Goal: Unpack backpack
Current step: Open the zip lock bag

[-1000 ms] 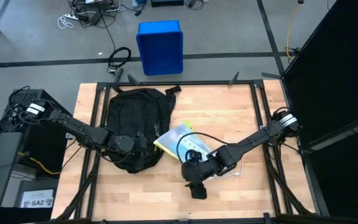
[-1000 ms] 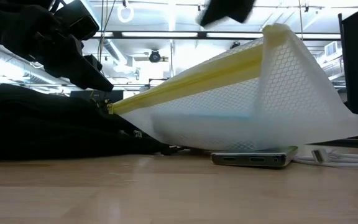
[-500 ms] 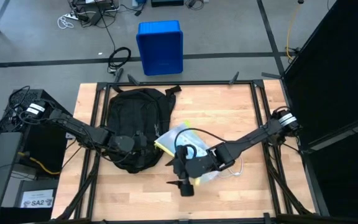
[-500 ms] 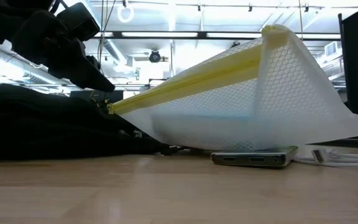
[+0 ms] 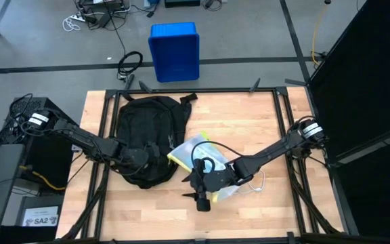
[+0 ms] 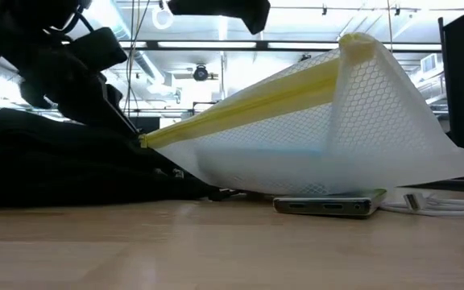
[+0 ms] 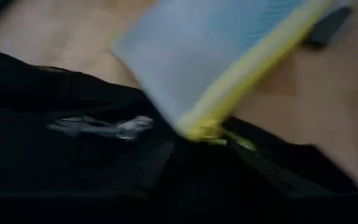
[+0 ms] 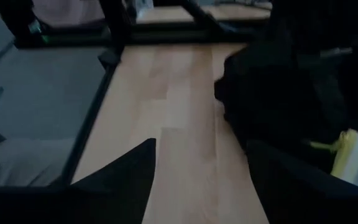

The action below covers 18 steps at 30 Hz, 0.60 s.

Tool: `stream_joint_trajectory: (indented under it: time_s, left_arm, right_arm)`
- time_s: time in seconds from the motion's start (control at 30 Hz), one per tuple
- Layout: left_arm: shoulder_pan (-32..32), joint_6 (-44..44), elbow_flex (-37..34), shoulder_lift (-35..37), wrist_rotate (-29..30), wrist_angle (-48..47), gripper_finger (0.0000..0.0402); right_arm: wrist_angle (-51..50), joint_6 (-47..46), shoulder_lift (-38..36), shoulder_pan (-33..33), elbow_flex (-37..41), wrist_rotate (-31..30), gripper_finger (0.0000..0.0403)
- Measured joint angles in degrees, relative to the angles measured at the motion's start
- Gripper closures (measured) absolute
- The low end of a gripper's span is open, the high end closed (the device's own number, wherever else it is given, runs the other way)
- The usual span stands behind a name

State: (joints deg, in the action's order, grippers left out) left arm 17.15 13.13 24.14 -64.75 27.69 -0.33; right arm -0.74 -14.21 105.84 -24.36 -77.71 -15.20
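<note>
Here you have the backpack (image 5: 147, 141) lying flat on the left half of the table (image 5: 249, 115), straps toward the far edge, its opening turned toward the near right, where a white mesh pouch with a yellow zip edge (image 5: 191, 150) sticks out with one end still at the bag's mouth. Your left gripper (image 5: 156, 157) sits at that mouth, on the bag's near right part; it looks placed to pin or spread the fabric so the contents can slide free. In the left wrist view the fingers themselves are lost against the black cloth, so you cannot tell whether they pinch the bag or merely rest near it. Your right gripper (image 5: 202, 198) hovers over bare wood near the front edge, just right of the backpack and beside the pouch; in the right wrist view its two dark fingers (image 8: 126, 177) stand apart with only tabletop between them, holding nothing. The backpack lies ahead and to one side of those fingers, close but not touching. From the low view a flat grey device (image 6: 325, 205) and a white cable (image 6: 437, 203) rest on the table under the raised pouch, which suggests the unpacking is partly done.
</note>
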Motion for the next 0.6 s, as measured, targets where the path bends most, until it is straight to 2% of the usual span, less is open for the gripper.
stream_joint_trajectory:
  time_s: [0.13, 0.3, 0.47, 0.6]
  left_arm:
    - [-0.02, -4.25, 0.00, -2.30, 7.29, -1.21, 0.0273]
    - [0.00, -12.00, 0.00, -8.11, 7.60, 1.19, 0.0273]
    - [-0.04, -19.60, 0.02, -14.28, 6.25, 10.00, 0.0273]
    - [0.05, -24.65, 0.00, -16.31, 4.06, 17.91, 0.0273]
  right_arm:
    - [7.34, 2.64, 0.00, 0.00, 2.79, -0.11, 0.0196]
    - [14.26, 6.67, 0.00, 0.34, 4.90, -0.26, 0.0210]
    - [15.73, 7.87, -0.02, 0.87, 5.04, -0.47, 0.0223]
    - [15.66, 7.84, -0.02, 1.07, 5.05, -0.46, 0.0232]
